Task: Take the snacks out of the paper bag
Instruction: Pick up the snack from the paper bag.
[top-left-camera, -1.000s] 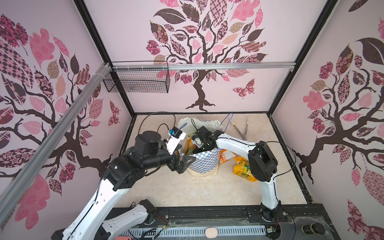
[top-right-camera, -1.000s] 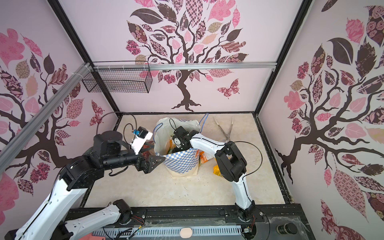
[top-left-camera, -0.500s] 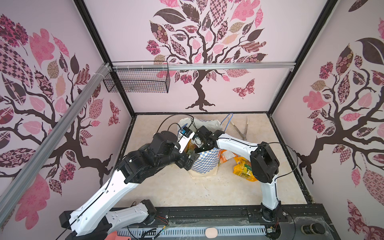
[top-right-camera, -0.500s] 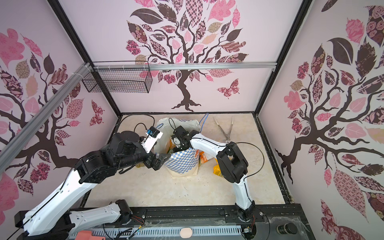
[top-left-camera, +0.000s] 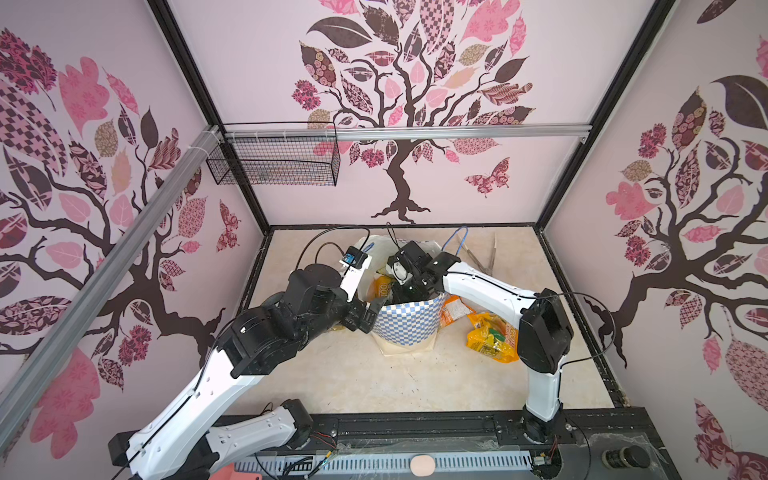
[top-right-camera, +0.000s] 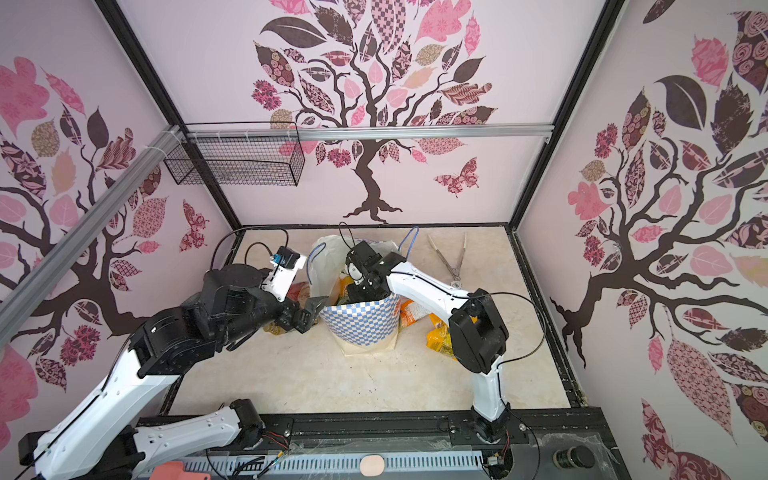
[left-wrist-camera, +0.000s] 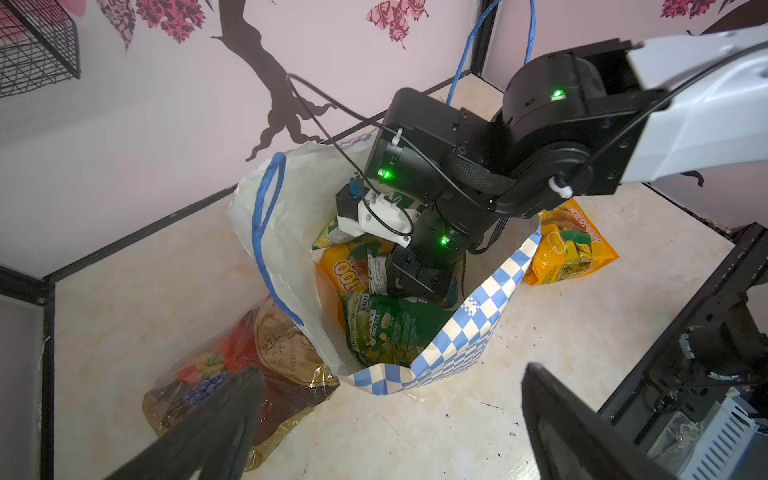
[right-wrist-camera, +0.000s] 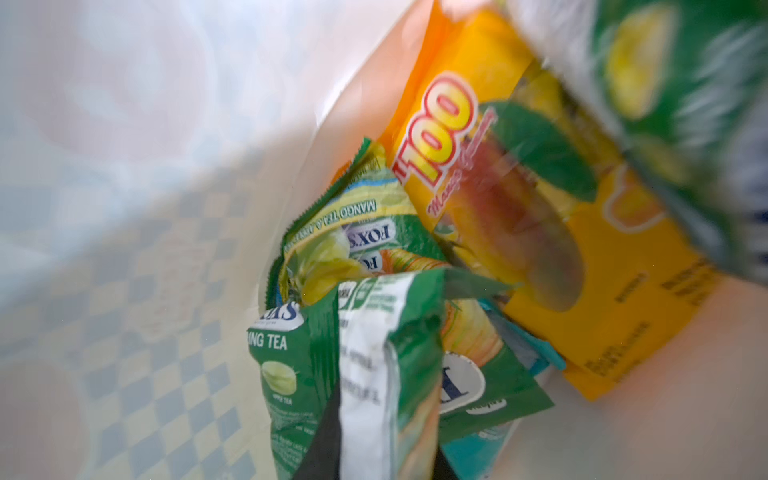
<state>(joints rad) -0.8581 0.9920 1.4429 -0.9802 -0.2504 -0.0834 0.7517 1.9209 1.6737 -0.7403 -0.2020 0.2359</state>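
The paper bag (top-left-camera: 409, 328) stands open mid-table, its checkered band facing front. My right gripper (right-wrist-camera: 382, 449) reaches down inside it, shut on a green snack packet (right-wrist-camera: 374, 353). An orange "100" packet (right-wrist-camera: 519, 187) and a green FOX'S packet (right-wrist-camera: 353, 245) lie in the bag beside it. My left gripper (left-wrist-camera: 390, 374) is open and holds nothing, close to the bag's left front rim. Outside the bag, a dark brown-red packet (left-wrist-camera: 249, 365) lies on its left. A yellow-orange packet (top-left-camera: 492, 336) and an orange packet (top-left-camera: 453, 309) lie on its right.
Thin metal tongs (top-right-camera: 453, 257) lie at the back right of the table. A black wire basket (top-left-camera: 278, 160) hangs on the back wall at the left. Walls close in three sides, and a black rail (top-left-camera: 415, 424) runs along the front.
My right gripper has closed on the green packet inside the bag. My left arm has stayed by the bag's left side, still open.
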